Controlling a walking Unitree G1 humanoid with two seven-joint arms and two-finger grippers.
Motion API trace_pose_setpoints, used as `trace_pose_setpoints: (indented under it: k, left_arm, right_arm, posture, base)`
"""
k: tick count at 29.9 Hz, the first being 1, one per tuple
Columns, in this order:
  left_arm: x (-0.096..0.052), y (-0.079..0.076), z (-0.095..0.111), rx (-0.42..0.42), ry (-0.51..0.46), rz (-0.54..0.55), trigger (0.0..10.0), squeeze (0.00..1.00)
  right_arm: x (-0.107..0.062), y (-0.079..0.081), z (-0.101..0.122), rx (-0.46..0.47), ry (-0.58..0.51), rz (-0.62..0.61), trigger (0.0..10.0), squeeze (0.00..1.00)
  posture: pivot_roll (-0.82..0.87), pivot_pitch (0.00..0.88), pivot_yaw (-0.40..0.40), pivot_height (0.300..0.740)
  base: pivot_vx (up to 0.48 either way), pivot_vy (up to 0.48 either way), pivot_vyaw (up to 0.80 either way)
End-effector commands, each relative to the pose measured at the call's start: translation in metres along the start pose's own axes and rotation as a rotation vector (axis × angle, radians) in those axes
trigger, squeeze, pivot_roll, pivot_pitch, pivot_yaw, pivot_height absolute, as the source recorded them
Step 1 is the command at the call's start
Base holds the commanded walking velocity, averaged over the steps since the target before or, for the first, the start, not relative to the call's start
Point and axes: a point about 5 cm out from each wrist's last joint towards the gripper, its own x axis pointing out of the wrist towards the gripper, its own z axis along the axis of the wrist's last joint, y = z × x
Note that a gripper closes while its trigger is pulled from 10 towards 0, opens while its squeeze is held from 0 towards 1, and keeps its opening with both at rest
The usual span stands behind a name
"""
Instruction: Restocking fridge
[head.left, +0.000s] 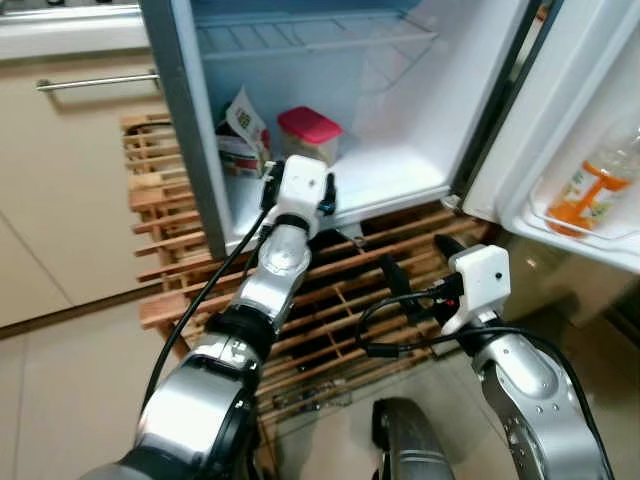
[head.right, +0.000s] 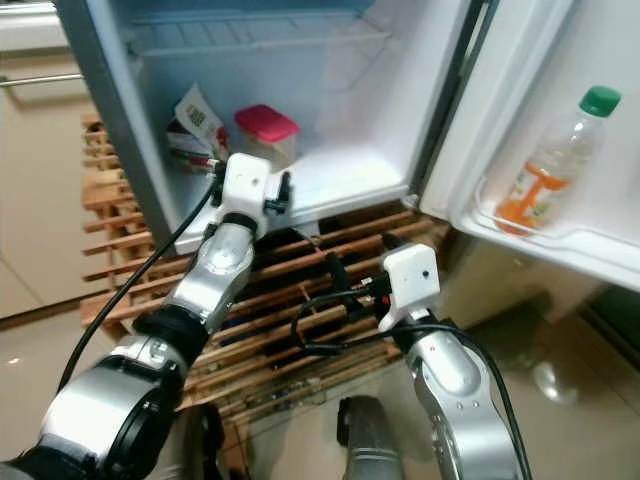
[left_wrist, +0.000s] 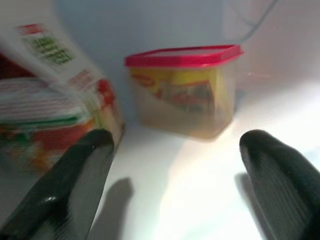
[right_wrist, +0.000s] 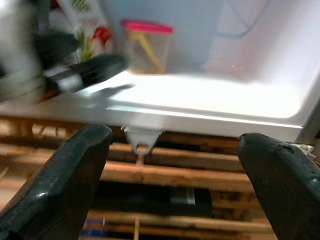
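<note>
Left gripper (left_wrist: 172, 170): fingers spread wide, holding nothing, reaching over the front lip onto the white floor of the open fridge (head.left: 400, 175). One finger (left_wrist: 65, 185) lies just beside the carton; the other finger (left_wrist: 280, 175) is over bare fridge floor.

Carton (head.left: 240, 140): stands at the fridge's left wall, just ahead of and to the left of the left gripper, leaning slightly. Print in red, green and white; wording blurred and unreadable.

Tub (left_wrist: 182, 90): clear plastic with a red lid, directly ahead of the left gripper, beyond its fingertips, near the back wall and just right of the carton. It carries a yellow and red label; the brand name cannot be read.

Right gripper (right_wrist: 170, 170): fingers wide apart, empty, held outside and below the fridge, pointing at its front edge. Through its fingers the left gripper shows, blurred, up beside the carton.

Wooden rack (head.left: 350, 290): slatted, under the fridge, directly beneath both grippers.

Wire shelf (head.left: 300, 35): inside the fridge, above the carton and tub.

Fridge door (head.right: 560, 120): swung open well to the right of the right gripper. Its lower door tray holds a bottle (head.right: 550, 165), clear plastic with a green cap and an orange label, upright; label text too small to read.

Cabinet (head.left: 70, 170): beige with a metal bar handle, left of the left arm.
</note>
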Motion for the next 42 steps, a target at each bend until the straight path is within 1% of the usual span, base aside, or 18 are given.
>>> trace_pose_setpoints:
  k: [1,3,4,6,9,10,13,14,16,18,20,24,27,28,32,35,42]
  left_arm:
    - [-0.006,-0.003,0.006,-0.022,-0.04,-0.063,10.0,0.0]
    - [-0.016,-0.001,0.014,-0.06,-0.096,-0.112,10.0,0.0]
    - [-0.021,-0.001,0.015,-0.079,-0.099,-0.131,10.0,0.0]
    - [-0.039,0.002,0.028,-0.122,-0.16,-0.201,10.0,0.0]
    - [-0.057,0.005,0.039,-0.065,-0.222,-0.241,10.0,0.0]
    - [-0.063,0.006,0.043,-0.064,-0.242,-0.246,10.0,0.0]
    - [-0.072,0.009,0.05,-0.086,-0.272,-0.246,10.0,0.0]
    - [-0.072,0.01,0.05,-0.09,-0.267,-0.229,10.0,0.0]
    - [-0.067,0.007,0.051,-0.07,-0.238,-0.204,10.0,0.0]
    - [-0.062,0.005,0.055,-0.086,-0.23,-0.209,10.0,0.0]
    - [-0.058,0.002,0.055,-0.1,-0.211,-0.209,10.0,0.0]
    - [-0.056,-0.001,0.051,-0.14,-0.175,-0.21,10.0,0.0]
    - [-0.052,-0.001,0.05,-0.135,-0.164,-0.199,10.0,0.0]
    - [-0.048,-0.003,0.047,-0.111,-0.142,-0.2,10.0,0.0]
    - [-0.045,-0.007,0.046,-0.083,-0.125,-0.215,10.0,0.0]
    - [-0.043,-0.01,0.046,-0.031,-0.128,-0.218,10.0,0.0]
    - [-0.04,-0.014,0.045,-0.05,-0.119,-0.23,10.0,0.0]
  right_arm:
    - [0.001,-0.006,-0.001,0.005,-0.008,-0.035,10.0,0.0]
    - [0.004,-0.008,-0.002,0.014,-0.018,-0.057,10.0,0.0]
    - [0.005,-0.009,-0.002,0.018,-0.022,-0.07,10.0,0.0]
    - [0.007,-0.017,-0.001,0.023,-0.054,-0.147,10.0,0.0]
    - [0.002,-0.03,0.003,0.049,-0.109,-0.275,10.0,0.0]
    - [0.0,-0.034,0.004,0.043,-0.12,-0.311,10.0,0.0]
    - [-0.004,-0.042,0.006,0.01,-0.135,-0.37,10.0,0.0]
    - [-0.005,-0.045,0.007,-0.004,-0.145,-0.389,10.0,0.0]
    - [-0.004,-0.048,0.009,-0.017,-0.161,-0.406,10.0,0.0]
    - [0.0,-0.049,0.01,-0.016,-0.167,-0.407,10.0,0.0]
    - [0.007,-0.046,0.012,-0.014,-0.18,-0.388,10.0,0.0]
    - [0.017,-0.042,0.012,-0.005,-0.178,-0.351,10.0,0.0]
    - [0.026,-0.038,0.009,0.005,-0.164,-0.312,10.0,0.0]
    - [0.029,-0.037,0.008,0.005,-0.158,-0.304,10.0,0.0]
    - [0.033,-0.036,0.006,-0.016,-0.15,-0.304,10.0,0.0]
    - [0.034,-0.035,0.008,-0.023,-0.161,-0.302,10.0,0.0]
    - [0.036,-0.034,0.006,-0.034,-0.156,-0.291,10.0,0.0]
  posture:
    - [-0.16,0.0,0.021,0.605]
    - [-0.14,0.0,0.024,0.605]
    - [-0.14,0.0,0.025,0.605]
    - [-0.13,0.0,0.026,0.605]
    - [-0.12,0.0,0.026,0.605]
    - [-0.12,0.0,0.026,0.605]
    - [-0.13,0.0,0.025,0.605]
    - [-0.13,0.0,0.022,0.605]
    - [-0.12,0.0,0.019,0.605]
    - [-0.13,0.0,0.019,0.605]
    - [-0.14,0.0,0.021,0.605]
    - [-0.15,0.0,0.024,0.605]
    - [-0.14,0.0,0.019,0.605]
    - [-0.14,0.0,0.018,0.605]
    - [-0.14,0.0,0.018,0.605]
    - [-0.14,0.0,0.018,0.605]
    - [-0.15,0.0,0.022,0.605]
  base:
    - [0.0,0.0,0.0]
    - [0.0,0.0,0.0]
    - [0.0,0.0,0.0]
    - [0.0,0.0,0.0]
    - [0.0,0.0,0.0]
    - [0.0,0.0,0.0]
    - [0.0,0.0,0.0]
    - [0.0,0.0,0.0]
    - [0.0,0.0,0.0]
    - [0.0,0.0,0.0]
    - [0.0,0.0,0.0]
    - [0.0,0.0,0.0]
    - [0.0,0.0,0.0]
    - [0.0,0.0,0.0]
    - [0.0,-0.184,0.0]
    - [0.0,-0.474,0.53]
    - [0.0,-0.48,0.72]
